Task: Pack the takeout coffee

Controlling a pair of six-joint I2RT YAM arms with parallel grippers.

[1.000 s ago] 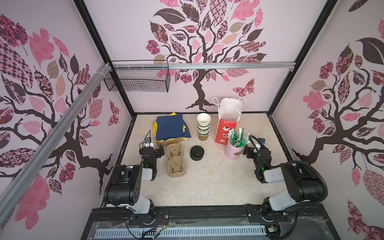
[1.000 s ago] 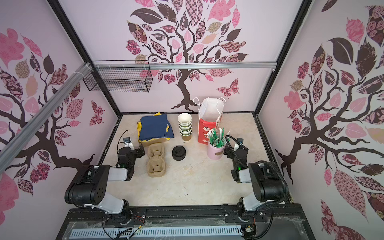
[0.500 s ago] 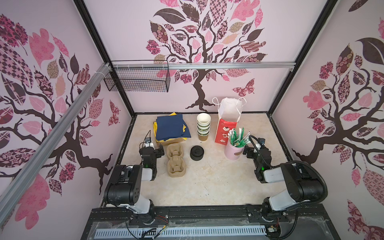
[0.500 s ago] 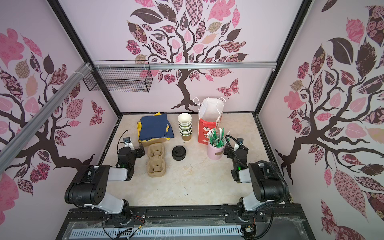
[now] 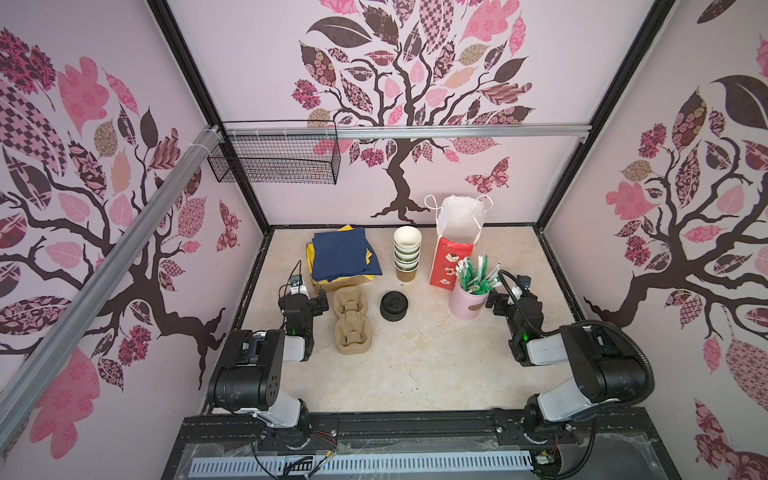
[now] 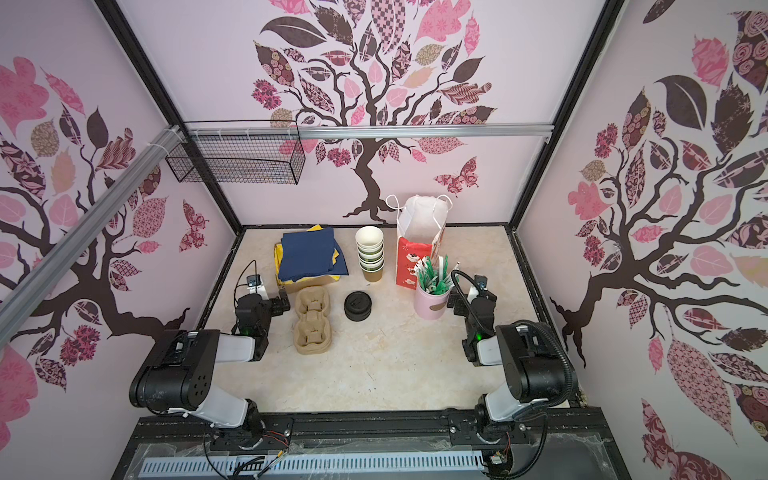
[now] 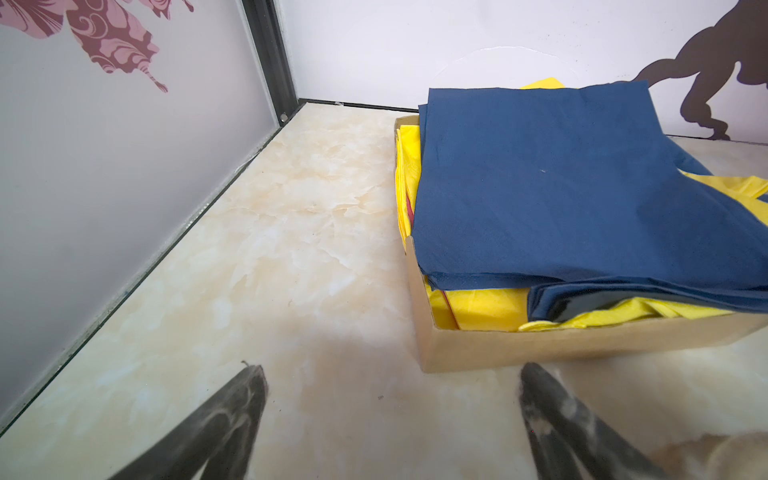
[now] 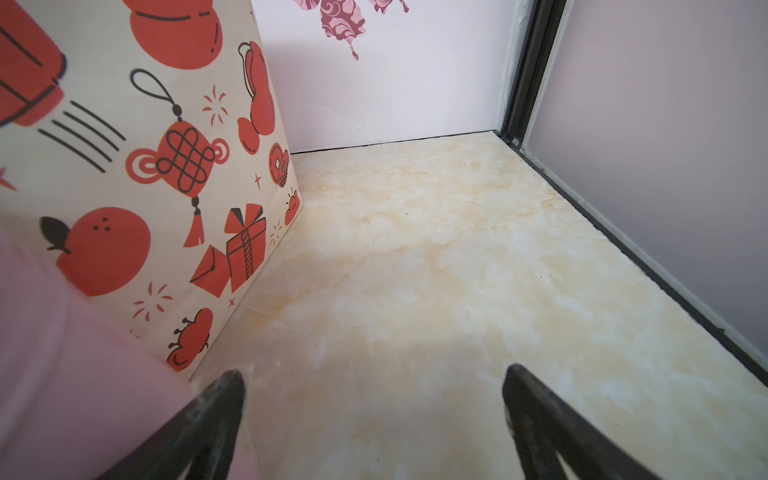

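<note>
In both top views green paper cups, white inside, stand nested in a stack on a brown cup near the back middle. The top cup has no lid on it. A stack of black lids sits in front of them. A red and white paper bag stands open to their right. My left gripper rests open and empty beside a pulp cup carrier. My right gripper rests open and empty next to a pink holder.
A cardboard box of blue and yellow napkins sits at the back left, just ahead of my left gripper. The pink holder carries green and white packets. A wire basket hangs on the back wall.
</note>
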